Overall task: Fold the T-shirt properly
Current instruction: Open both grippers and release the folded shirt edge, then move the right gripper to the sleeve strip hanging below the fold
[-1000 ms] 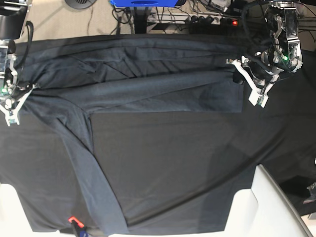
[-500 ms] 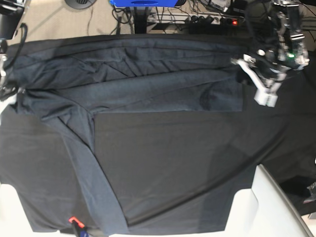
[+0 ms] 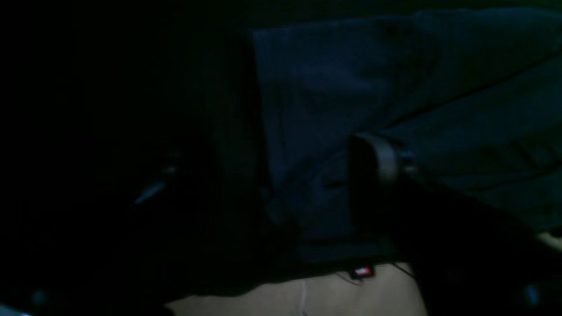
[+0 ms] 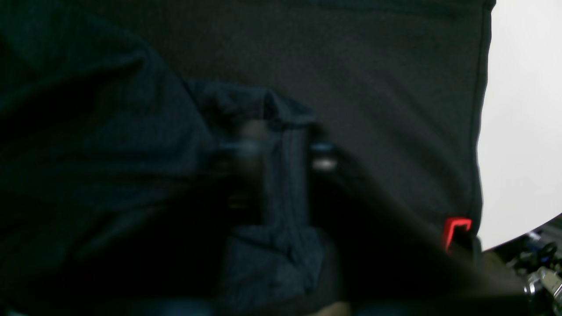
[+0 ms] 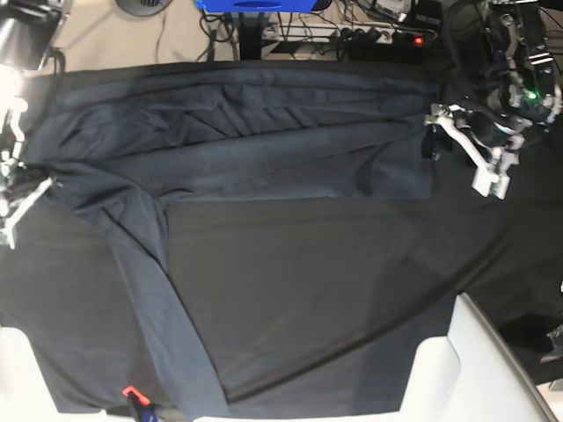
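The T-shirt (image 5: pixel 264 149), dark slate-grey, lies in long folds across the far half of the black tablecloth (image 5: pixel 308 290), with one strip running toward the front left. My left gripper (image 5: pixel 464 148) is open just off the shirt's right edge. In the left wrist view (image 3: pixel 268 175) it is dim, with one finger (image 3: pixel 382 158) over the shirt (image 3: pixel 329 87). My right gripper (image 5: pixel 16 189) is at the left table edge, closing on a bunched fold of the shirt (image 4: pixel 109 153). That fold runs between the gripper's fingers in the right wrist view (image 4: pixel 285 153).
A white surface (image 5: pixel 475 369) shows past the cloth's front right corner and another (image 5: pixel 13 369) at the front left. A red clip (image 5: pixel 130 390) sits at the front edge and also shows in the right wrist view (image 4: pixel 456 230). Cables and a power strip (image 5: pixel 378 35) lie beyond the far edge.
My left gripper has moved right, off the shirt's right edge. My right gripper went out past the left edge and came back, and the shirt's left end has shifted with it.
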Available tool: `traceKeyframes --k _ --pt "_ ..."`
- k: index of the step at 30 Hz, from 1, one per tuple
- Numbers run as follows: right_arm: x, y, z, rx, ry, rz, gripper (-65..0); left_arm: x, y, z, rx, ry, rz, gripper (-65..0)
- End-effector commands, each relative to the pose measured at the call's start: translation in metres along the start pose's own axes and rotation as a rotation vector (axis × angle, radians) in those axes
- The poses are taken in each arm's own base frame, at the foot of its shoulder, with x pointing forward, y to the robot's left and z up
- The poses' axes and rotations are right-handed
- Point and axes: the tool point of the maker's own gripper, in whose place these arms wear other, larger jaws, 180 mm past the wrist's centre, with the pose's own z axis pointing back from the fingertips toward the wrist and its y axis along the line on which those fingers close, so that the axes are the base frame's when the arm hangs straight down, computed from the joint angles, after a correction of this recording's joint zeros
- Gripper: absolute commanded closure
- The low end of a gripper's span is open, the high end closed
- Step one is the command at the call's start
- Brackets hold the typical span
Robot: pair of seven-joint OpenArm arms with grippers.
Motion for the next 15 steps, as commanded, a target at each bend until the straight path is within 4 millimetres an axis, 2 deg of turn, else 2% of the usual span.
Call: traceKeyframes --k 1,3,6,10,15 --pt "0.023 -0.013 0.004 -0.032 -0.067 -0.004 0.0 0.011 0.004 0.003 0.007 -0.035 -0.008 -25.5" --pt "0.022 -0.013 0.002 -0.029 -0.064 -0.007 -3.2 0.010 0.001 0.002 0.001 -0.038 0.003 0.0" --pt "0.019 -0.011 -0.007 -0.016 -0.038 -0.026 -0.2 0.010 0.000 0.001 -0.001 -0.039 0.006 0.0" --pt "0.004 -0.006 -0.020 0.006 0.019 -0.043 -0.2 0.010 -0.001 0.001 -0.002 -0.039 0.008 0.0" --pt "-0.001 -0.002 -0.024 0.016 0.036 -0.049 -0.2 0.009 0.000 0.001 0.001 -0.037 0.005 0.0"
